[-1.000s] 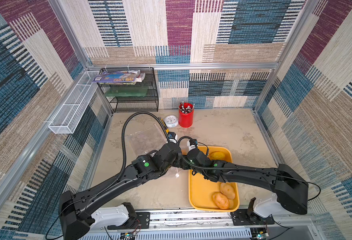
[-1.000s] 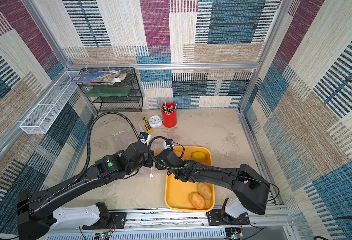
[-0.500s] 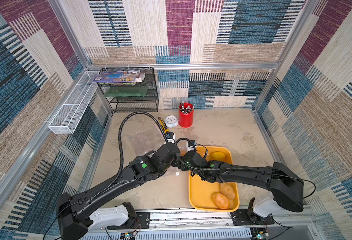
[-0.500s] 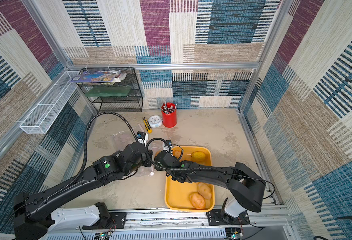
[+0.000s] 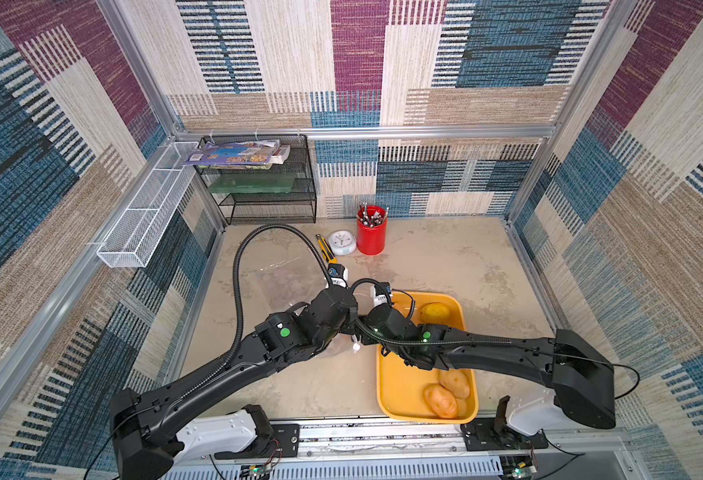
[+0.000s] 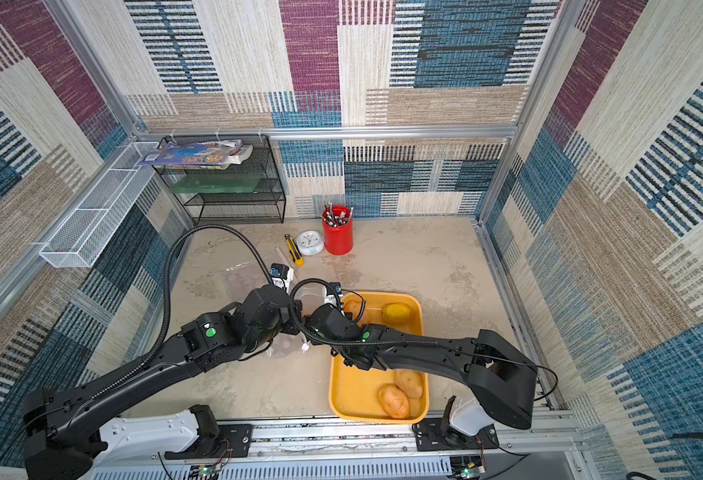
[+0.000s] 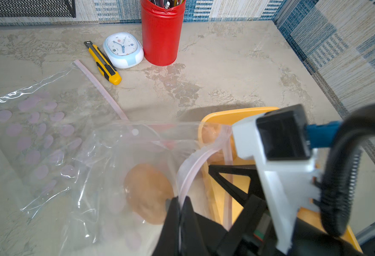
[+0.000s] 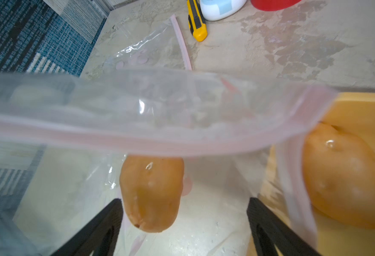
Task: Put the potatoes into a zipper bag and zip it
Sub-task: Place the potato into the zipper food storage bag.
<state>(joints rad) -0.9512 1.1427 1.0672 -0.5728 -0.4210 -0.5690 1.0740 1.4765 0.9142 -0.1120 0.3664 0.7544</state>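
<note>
My left gripper (image 7: pixel 179 205) is shut on the pink zipper rim of a clear zipper bag (image 7: pixel 106 159) and holds its mouth up beside the yellow tray (image 5: pixel 408 399). My right gripper (image 8: pixel 183 202) stands open inside the bag's mouth. A tan potato (image 8: pixel 152 192) lies loose in the bag between its fingers, touching neither. Another tan potato (image 8: pixel 346 184) rests in the tray just outside the bag. At the tray's near end lie two more potatoes (image 5: pixel 441 401), and a yellower one (image 5: pixel 435 311) sits at its far end. In both top views the arms hide the jaws.
A second zipper bag (image 7: pixel 33 133) with pink dots lies flat on the table to the left. Behind it are a yellow utility knife (image 5: pixel 325 248), a small clock (image 5: pixel 342 243) and a red cup (image 5: pixel 371 235) of pens. A black wire shelf (image 5: pixel 266 187) stands at the back left.
My right gripper has stayed in the bag's mouth and opened wide, letting go of the potato. The left gripper has kept its hold on the bag's rim.
</note>
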